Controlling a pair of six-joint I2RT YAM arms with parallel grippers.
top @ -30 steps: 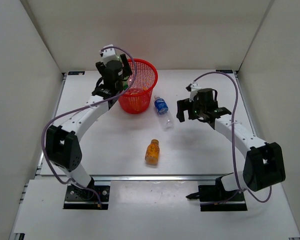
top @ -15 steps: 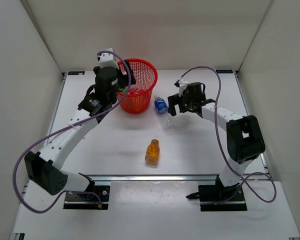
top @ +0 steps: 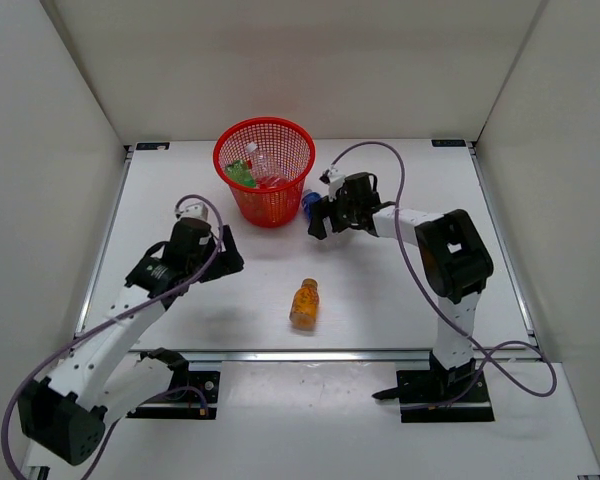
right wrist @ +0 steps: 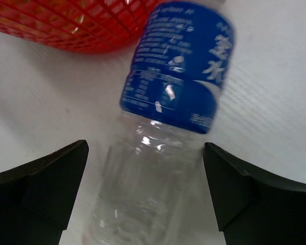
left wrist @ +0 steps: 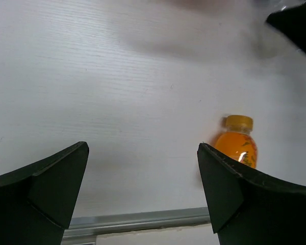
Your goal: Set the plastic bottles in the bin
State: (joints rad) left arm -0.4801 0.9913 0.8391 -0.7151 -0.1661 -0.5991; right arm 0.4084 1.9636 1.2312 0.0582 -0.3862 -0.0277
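Note:
The red mesh bin (top: 277, 205) stands at the back centre and holds a green bottle (top: 240, 175) and clear bottles (top: 264, 172). An orange bottle (top: 304, 303) lies on the table in front; it also shows in the left wrist view (left wrist: 237, 148). My left gripper (top: 228, 262) is open and empty, left of the orange bottle (left wrist: 143, 189). The blue-labelled clear bottle (right wrist: 176, 87) lies beside the bin (right wrist: 76, 25). My right gripper (top: 318, 216) is open over it, a jaw on either side (right wrist: 145, 189), not touching. Only its blue end (top: 309, 202) shows from above.
White walls enclose the table on three sides. A metal rail (left wrist: 137, 220) runs along the table's near edge. The right arm's purple cable (top: 400, 190) loops above the table behind the gripper.
My left arm has pulled back from the bin toward the near left, its gripper empty. My right gripper has moved left and now straddles the blue-labelled bottle.

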